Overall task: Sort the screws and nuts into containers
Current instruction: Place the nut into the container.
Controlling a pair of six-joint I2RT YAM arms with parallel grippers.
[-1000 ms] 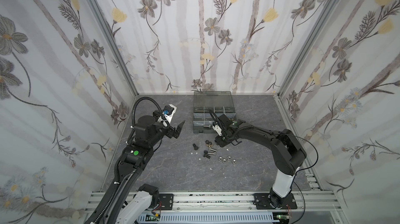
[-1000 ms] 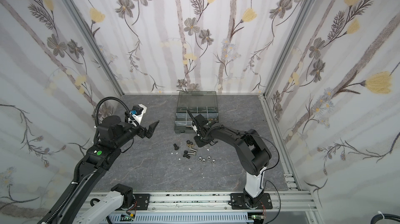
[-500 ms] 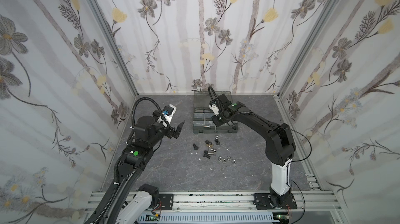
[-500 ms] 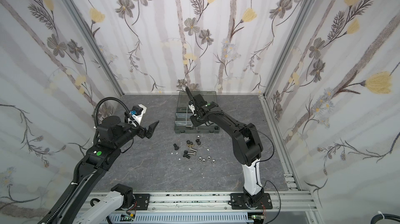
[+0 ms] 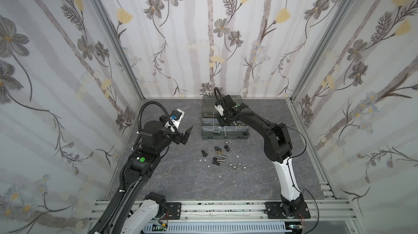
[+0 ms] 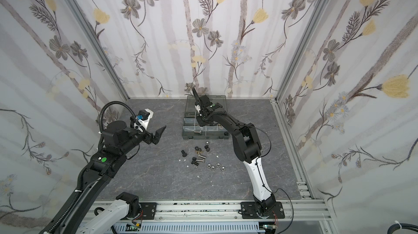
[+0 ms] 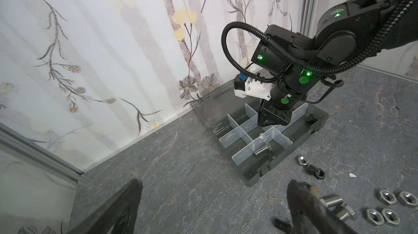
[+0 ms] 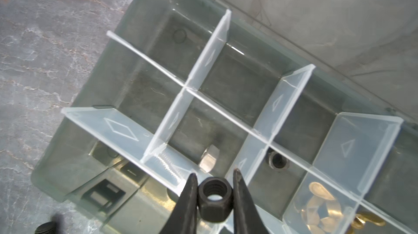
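Black nut (image 8: 214, 201) in right claw (image 8: 214, 172), shown only in right wrist view

Prob. lab test cell: wallpapered panels (image 5: 203, 40), alu rail (image 5: 214, 208).

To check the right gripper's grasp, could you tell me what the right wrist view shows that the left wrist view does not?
Only the right wrist view: a black hex nut clamped in the right gripper, plus a second black nut and brass wing nuts already stored.
Only the left wrist view: the open left gripper and loose silver hex nuts on the table.
Both: the organizer case and its silver bolt.
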